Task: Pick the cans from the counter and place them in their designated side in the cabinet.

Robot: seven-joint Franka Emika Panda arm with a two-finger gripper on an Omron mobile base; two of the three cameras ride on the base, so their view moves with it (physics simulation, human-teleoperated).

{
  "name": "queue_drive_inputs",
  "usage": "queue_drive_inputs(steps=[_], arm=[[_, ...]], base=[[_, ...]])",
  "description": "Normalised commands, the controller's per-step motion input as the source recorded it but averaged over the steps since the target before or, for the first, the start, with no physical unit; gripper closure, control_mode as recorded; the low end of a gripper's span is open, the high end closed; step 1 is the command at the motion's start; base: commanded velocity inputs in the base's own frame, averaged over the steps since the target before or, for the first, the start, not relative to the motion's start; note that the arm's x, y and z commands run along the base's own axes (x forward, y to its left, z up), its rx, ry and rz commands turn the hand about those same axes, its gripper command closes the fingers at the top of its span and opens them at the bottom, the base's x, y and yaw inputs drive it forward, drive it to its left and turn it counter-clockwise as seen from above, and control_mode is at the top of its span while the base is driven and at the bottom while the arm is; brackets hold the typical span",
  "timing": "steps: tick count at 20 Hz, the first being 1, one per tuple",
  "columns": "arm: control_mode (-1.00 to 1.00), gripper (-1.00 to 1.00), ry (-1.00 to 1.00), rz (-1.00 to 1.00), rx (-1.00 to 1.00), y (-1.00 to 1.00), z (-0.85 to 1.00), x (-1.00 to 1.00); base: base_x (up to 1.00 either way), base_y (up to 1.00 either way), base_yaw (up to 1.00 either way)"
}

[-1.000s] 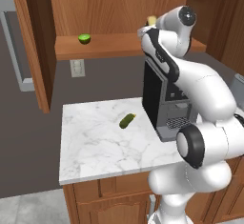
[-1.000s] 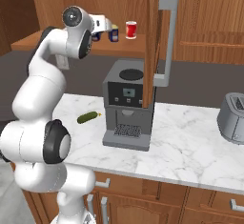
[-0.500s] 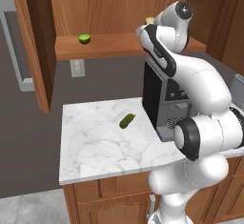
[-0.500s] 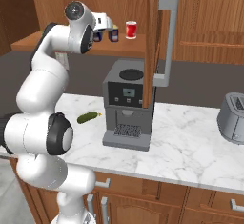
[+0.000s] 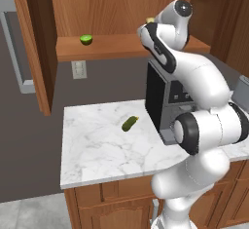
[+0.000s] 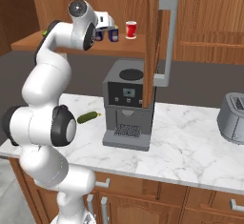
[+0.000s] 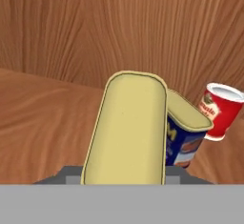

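My gripper (image 6: 100, 29) is up at the cabinet shelf (image 6: 29, 42), shut on one of the cans (image 7: 126, 127), whose yellow top looms close in the hand view. In the right base view this can (image 6: 98, 35) sits at shelf level; whether it touches the plank I cannot tell. A second can (image 7: 185, 135) (image 6: 113, 34), dark blue with a yellow lid, stands on the shelf right beside it. From the left base view, a sliver of yellow can top (image 5: 150, 20) peeks out behind my arm. The marble counter (image 5: 97, 150) lies below.
A red-and-white can (image 6: 131, 29) (image 7: 219, 111) stands just past the two cans. A lime (image 5: 86, 39) sits at the shelf's left end. A green pickle (image 5: 129, 123), a coffee machine (image 6: 126, 106) and a toaster (image 6: 233, 118) are on the counter. The cabinet door (image 5: 31, 43) hangs open.
My wrist has risen slightly and edged toward the shelf. The can stays in my grip and the other things have not moved.
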Motion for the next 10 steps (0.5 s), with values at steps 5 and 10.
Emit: queue_drive_inputs(steps=[5,10], arm=[[-1.00,1.00,0.01,0.00,0.00,0.00,-0.04,0.24],[-1.00,1.00,0.03,0.00,0.00,0.00,-0.05,0.22]], base=[[0.00,0.00,0.00],[0.00,0.00,0.00]])
